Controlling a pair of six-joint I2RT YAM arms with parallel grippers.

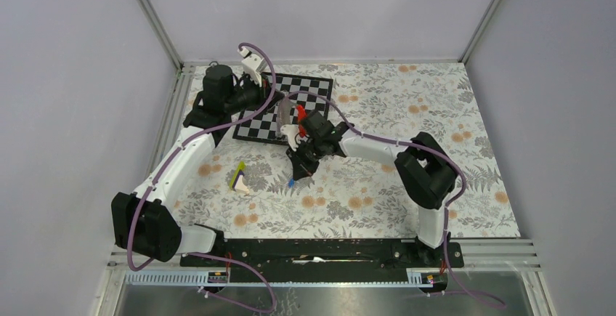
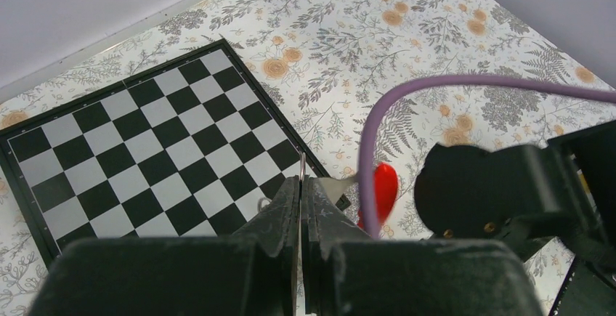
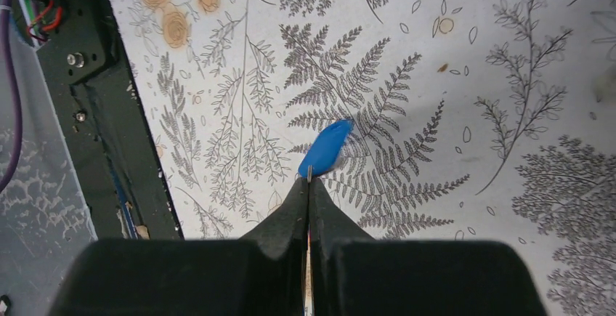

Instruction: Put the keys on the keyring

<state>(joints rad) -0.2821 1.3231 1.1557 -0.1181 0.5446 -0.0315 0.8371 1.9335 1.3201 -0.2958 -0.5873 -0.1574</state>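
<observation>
Right wrist: keys (image 3: 326,149), smooth blue plastic

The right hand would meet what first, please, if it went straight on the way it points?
Probably the floral table cover: the right hand points down at it, with only the keys it grips hanging ahead of its tips. Depth is unclear.

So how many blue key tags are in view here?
1. The blue tag sticks out of the shut right gripper, held above the floral tablecloth. No other shows, though parts of it are blocked from view.
</observation>
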